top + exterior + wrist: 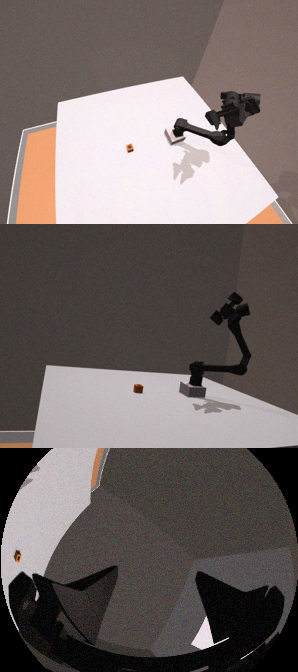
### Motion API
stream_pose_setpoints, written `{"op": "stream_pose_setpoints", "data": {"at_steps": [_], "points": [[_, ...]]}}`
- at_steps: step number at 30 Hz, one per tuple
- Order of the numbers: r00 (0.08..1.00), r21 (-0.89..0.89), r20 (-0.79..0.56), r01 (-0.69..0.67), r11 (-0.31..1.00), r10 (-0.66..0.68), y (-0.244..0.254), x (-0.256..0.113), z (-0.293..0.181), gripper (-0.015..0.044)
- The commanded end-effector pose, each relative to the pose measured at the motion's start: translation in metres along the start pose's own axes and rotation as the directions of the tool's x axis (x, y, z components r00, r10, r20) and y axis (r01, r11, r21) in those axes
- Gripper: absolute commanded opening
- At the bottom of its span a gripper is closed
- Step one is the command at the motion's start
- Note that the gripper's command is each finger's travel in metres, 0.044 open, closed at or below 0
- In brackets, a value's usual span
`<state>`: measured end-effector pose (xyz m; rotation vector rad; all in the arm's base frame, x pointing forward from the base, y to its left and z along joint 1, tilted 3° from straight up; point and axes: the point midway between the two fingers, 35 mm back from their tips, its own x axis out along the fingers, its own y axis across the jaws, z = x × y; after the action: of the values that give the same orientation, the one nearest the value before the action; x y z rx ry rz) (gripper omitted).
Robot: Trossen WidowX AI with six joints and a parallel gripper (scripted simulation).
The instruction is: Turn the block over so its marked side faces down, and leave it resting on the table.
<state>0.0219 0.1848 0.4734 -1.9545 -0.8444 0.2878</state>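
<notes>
A small orange block (pixel 129 148) (pixel 138 388) (pixel 17 556) rests on the white table (pixel 101 182) (pixel 88 416) (pixel 55 503). A dark square mark shows on its upper face in the top and exterior views, so the marked side faces up. My gripper (pixel 226 126) (pixel 226 308) (pixel 159 573) is open and empty, with its fingers wide apart. It is high above the table, far to the right of the block in the top and exterior views. In the wrist view the block is small, at the left edge, outside the fingers.
The arm's pale base box (pixel 170 133) (pixel 192 390) stands on the table to the right of the block. The arm reaches out rightward from it. The arm's shadow (pixel 193 158) (pixel 213 406) falls on the table near the base. An orange floor area (pixel 38 177) shows beyond the table's left edge.
</notes>
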Motion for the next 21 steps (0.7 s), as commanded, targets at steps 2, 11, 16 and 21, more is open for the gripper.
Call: {"op": "stream_pose_setpoints", "data": {"at_steps": [2, 11, 16, 21], "points": [[1.000, 0.028, -0.005, 0.006, 1.000, -0.006, 0.000, 0.000, -0.006, 0.0440], [0.991, 0.586, -0.131, 0.097, 0.804, -0.025, 0.036, 0.008, -0.125, 0.0440], [0.976, 0.835, -0.204, 0.133, 0.533, 0.074, 0.086, 0.023, -0.187, 0.0440], [0.952, 0.952, -0.219, 0.159, 0.261, 0.216, 0.148, 0.043, -0.227, 0.0440]]}}
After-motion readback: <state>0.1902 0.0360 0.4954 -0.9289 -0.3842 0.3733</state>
